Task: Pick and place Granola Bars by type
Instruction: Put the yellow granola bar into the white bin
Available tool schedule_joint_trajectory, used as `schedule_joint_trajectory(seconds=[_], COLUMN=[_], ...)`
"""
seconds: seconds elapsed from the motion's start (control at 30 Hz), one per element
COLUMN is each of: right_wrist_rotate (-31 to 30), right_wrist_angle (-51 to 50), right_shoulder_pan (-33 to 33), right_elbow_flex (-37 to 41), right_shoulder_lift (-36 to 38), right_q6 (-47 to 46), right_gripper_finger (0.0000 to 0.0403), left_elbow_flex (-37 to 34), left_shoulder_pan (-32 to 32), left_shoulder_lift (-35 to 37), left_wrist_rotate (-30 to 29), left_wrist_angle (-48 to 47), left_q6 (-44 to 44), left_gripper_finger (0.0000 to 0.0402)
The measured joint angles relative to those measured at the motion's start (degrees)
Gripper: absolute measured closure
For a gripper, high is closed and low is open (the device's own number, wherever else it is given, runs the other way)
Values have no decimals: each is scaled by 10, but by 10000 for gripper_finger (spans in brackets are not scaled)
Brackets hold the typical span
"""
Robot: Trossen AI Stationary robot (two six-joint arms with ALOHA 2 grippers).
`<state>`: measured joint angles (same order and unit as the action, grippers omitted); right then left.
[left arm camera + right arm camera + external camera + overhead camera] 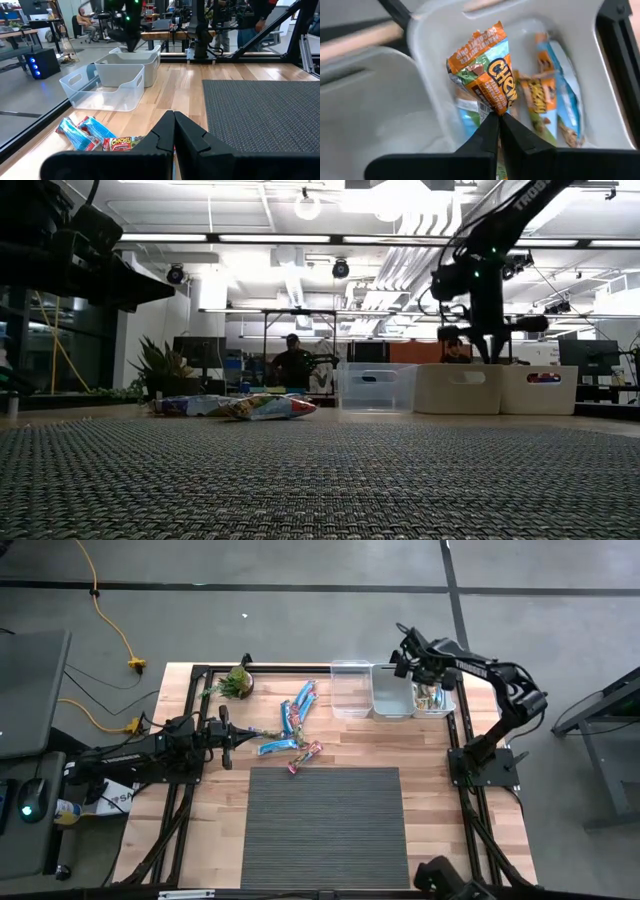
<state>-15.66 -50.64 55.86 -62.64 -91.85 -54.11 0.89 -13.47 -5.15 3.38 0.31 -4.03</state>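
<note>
Right wrist view: the right gripper [499, 114] is pinching a crinkly orange "Chewy" bar [485, 70] over the end bin [620, 125]. Left gripper [174, 120] is idling clenched at nine o'clock, loose bars [296, 720] lying just beside it.

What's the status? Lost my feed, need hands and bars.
Right hand shut on orange-wrapped granola bar over end opaque white bin. Left hand shut, empty, near loose blue bars. Nothing blocking.
</note>
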Motion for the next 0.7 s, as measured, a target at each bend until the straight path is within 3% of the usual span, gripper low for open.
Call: schedule_joint_trajectory(seconds=[0.7], right_wrist_rotate=[-6], right_wrist_angle=[23], right_shoulder_pan=[0], right_elbow_flex=[48], right_shoulder_lift=[0], right_q6=[10], right_gripper_finger=[402], left_elbow_flex=[0], left_shoulder_pan=[0], left_shoulder_lift=[0], left_wrist_rotate=[0], left_wrist_angle=[0], left_q6=[0], left_gripper_finger=[400])
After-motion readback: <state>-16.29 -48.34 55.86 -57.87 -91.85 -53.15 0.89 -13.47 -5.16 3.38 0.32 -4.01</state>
